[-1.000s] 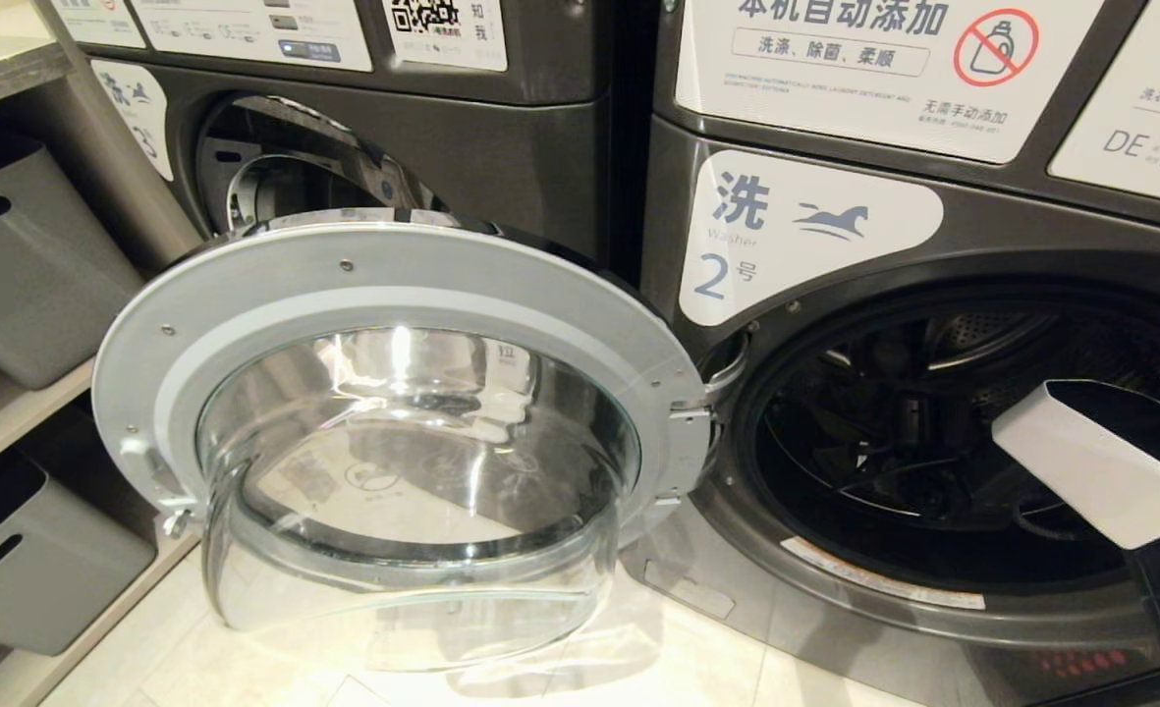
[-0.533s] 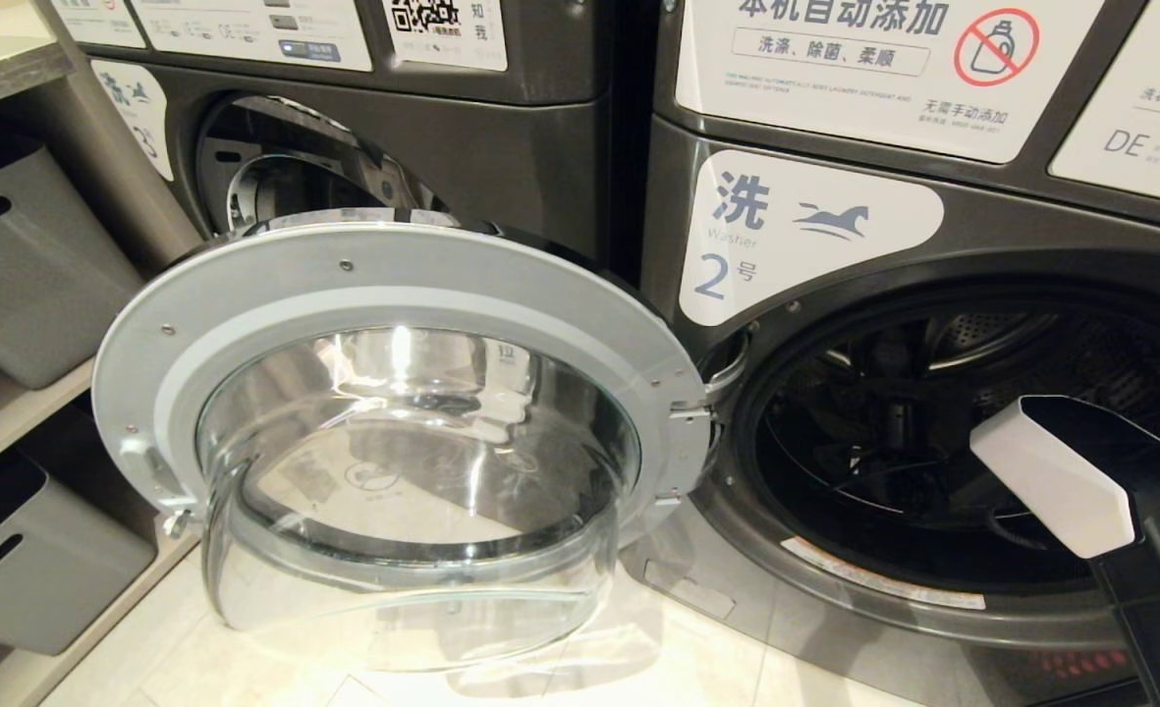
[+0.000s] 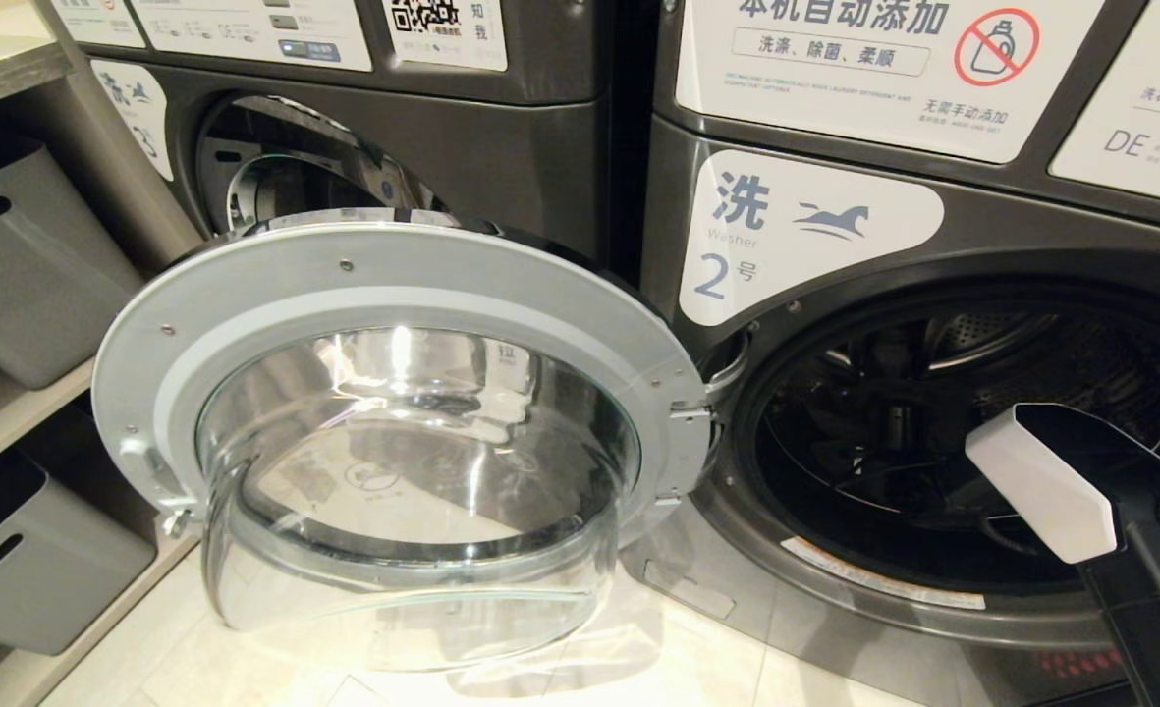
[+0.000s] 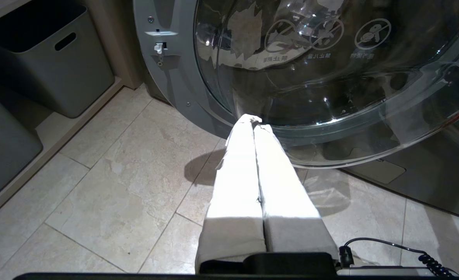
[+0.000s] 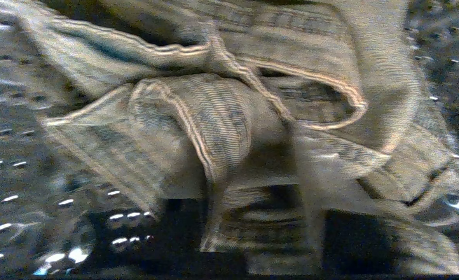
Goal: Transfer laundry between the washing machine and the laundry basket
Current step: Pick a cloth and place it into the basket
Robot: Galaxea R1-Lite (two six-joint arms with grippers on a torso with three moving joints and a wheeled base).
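The right arm (image 3: 1080, 491) is reached into the open drum (image 3: 982, 432) of the washing machine (image 3: 815, 226) marked with the number 2, on the right side of the head view. Only its white and black housing is seen there; the fingertips are hidden deep in the dark drum. In the right wrist view the frame is filled by a crumpled garment (image 5: 229, 128) of ribbed, pale striped fabric with stitched hems, lying on the perforated metal wall of the drum (image 5: 23, 175). The cloth is pressed up close against the camera, and the right gripper's fingers are covered by it, so it cannot be told from the pictures how wide they stand or whether the fabric is pinched between them. No laundry basket is recognised with certainty.

The round glass door (image 3: 403, 442) of the machine is swung fully open to the left, hinged beside the drum opening, its bowl of glass bulging outward over the pale tiled floor (image 3: 275, 668). A second machine (image 3: 344, 147) is seen behind the door. Grey storage bins (image 3: 20, 265) are set on shelves at the far left.

The left gripper (image 4: 254, 124) is held low over the floor tiles (image 4: 128, 175), just in front of the lower rim of the glass door (image 4: 330, 77). Its two white fingers (image 4: 237, 175) are pressed together along their whole length, and nothing is held between them.
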